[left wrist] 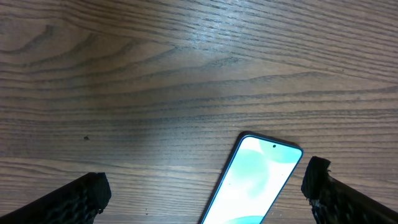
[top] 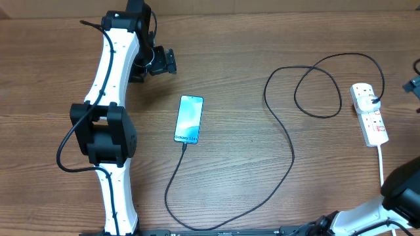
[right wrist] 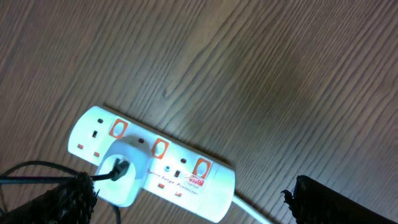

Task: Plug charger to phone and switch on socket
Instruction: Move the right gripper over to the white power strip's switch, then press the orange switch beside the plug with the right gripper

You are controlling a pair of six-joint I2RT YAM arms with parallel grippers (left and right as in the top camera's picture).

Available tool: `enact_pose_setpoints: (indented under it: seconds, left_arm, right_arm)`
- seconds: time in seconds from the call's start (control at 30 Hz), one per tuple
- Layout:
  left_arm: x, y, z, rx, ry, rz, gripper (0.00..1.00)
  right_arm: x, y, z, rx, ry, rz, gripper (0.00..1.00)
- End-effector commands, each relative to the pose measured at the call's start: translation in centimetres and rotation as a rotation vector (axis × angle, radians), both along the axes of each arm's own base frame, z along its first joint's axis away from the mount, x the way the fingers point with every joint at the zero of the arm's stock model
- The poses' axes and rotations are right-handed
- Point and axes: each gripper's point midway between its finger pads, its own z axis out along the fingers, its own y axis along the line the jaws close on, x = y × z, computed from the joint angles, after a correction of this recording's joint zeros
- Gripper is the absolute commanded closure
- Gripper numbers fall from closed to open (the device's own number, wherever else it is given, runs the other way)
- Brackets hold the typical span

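On the counter, from overhead, the phone lies flat near the middle, screen up, with its lettered end toward the bottom of the picture. The black cable meets that lower end. It sweeps down in a curve, runs off to the right, climbs, throws one loop and arrives at the power strip on the far right. A white lead trails down from the strip. The left arm stretches up the left side, and the left jaws hang above and to the left of the phone, apart from it. The right arm fills the lower right corner.

Over to the left wrist camera: the phone's top end pokes in at the bottom, tilted, camera dot showing. The two dark fingers sit at the bottom corners. The left jaws are spread wide with nothing between them but counter and phone, and nothing is gripped.

Now the right wrist camera: the power strip lies slantwise at the lower left, with three red switches along its top. A white adapter is seated in it, and the black cable runs into that. One finger is at the lower right, the other at the lower left. The right jaws are released and wide, holding nothing, and hover well above the counter, to the right of the strip.
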Motion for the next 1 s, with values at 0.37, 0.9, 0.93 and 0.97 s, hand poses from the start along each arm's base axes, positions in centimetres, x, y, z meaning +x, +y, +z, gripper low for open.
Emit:
enact_pose_setpoints:
  seconds: [0.37,0.9,0.93,0.97]
  left_arm:
    - [0.1,-0.4,1.1,-0.003,-0.03,-0.018,0.0]
    - [0.1,-0.4,1.1,-0.003,-0.03,-0.018,0.0]
    - [0.1,-0.4,1.1,-0.003,-0.03,-0.018,0.0]
    - [0.1,-0.4,1.1,-0.003,-0.03,-0.018,0.01]
  right_arm:
    - [0.8,-1.7,-6.6,0.086,0.077,0.026,0.0]
    - [0.9,-0.6,-13.9,0.222,0.155,0.053,0.0]
    - [1.2,-0.3,-14.1,0.236,0.141,0.061,0.0]
    - [1.4,-0.1,-14.3,0.25,0.13,0.066,0.0]
